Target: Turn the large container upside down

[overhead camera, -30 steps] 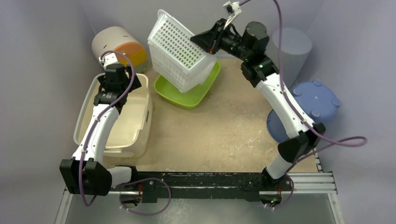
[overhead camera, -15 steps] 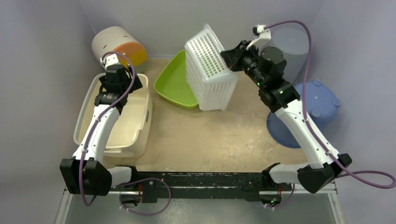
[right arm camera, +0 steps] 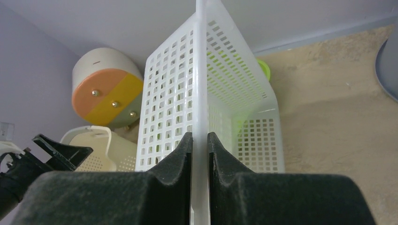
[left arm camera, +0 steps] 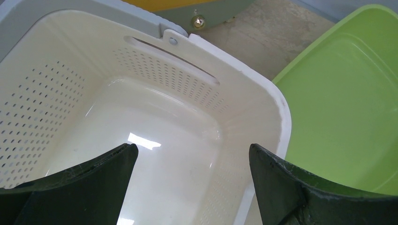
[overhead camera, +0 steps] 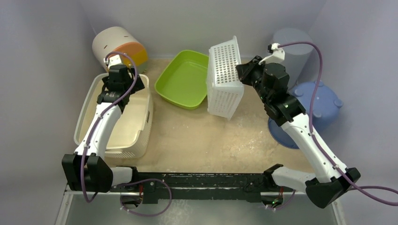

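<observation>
The basket [overhead camera: 224, 79] is white latticework, the tray [overhead camera: 182, 80] lime green, the perforated tub [overhead camera: 131, 117] cream.

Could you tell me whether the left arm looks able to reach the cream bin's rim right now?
Probably yes. The left gripper hangs open directly over the cream bin, its far rim just ahead, with nothing between them. The white basket, clamped by the right gripper, is off to the side.

Large white container [overhead camera: 225, 77]: rectangular, grid-perforated plastic. It is held up on end, slightly tilted, with one wall clamped in the right gripper [right arm camera: 200, 140]. It is located just beside the green tray [overhead camera: 184, 79], toward the back of the table [overhead camera: 211, 140].
</observation>
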Controlling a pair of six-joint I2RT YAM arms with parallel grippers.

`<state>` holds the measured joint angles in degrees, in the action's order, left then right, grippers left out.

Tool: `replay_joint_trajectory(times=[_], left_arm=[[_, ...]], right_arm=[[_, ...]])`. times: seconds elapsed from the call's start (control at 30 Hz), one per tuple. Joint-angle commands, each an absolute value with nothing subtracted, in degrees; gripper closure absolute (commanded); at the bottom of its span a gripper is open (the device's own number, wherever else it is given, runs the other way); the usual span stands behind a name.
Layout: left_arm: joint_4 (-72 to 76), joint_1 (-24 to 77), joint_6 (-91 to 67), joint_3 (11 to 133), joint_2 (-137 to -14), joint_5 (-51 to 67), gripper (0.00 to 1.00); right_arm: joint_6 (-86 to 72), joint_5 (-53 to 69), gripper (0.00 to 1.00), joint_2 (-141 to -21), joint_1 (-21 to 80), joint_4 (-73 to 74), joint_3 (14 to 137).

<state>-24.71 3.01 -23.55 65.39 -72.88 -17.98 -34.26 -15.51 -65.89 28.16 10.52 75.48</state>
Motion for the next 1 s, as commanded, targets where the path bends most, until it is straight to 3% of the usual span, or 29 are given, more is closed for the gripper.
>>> replay_joint_trajectory(times=[0.0,0.33,0.47,0.57,0.73,0.97], left_arm=[[-22.0,2.6,-24.3,66.4,-72.7,-17.6,0.09],[-22.2,2.6,-23.8,65.9,-73.1,-18.5,0.09],[-21.9,2.6,-23.9,66.0,-73.8,-18.5,0.09],[-21.7,2.6,-24.0,66.3,-74.3,-18.4,0.09],[-21.2,2.6,-24.5,66.3,-75.1,-18.3,0.1],[-20.7,2.6,-24.8,66.4,-75.4,-18.0,0.1]], right_arm=[[-41.1,-13.3,1.0,-66.2,27.2,10.7,70.7],[-45.4,-14.5,1.0,-70.0,21.7,18.0,60.0],[-44.9,-15.6,0.85,-72.8,20.9,18.9,58.1],[-44.3,-16.0,0.64,-75.0,20.7,20.0,58.7],[-43.4,-18.7,0.53,-76.0,20.7,22.3,61.9],[-42.3,-20.3,0.5,-74.9,20.8,23.5,63.6]])
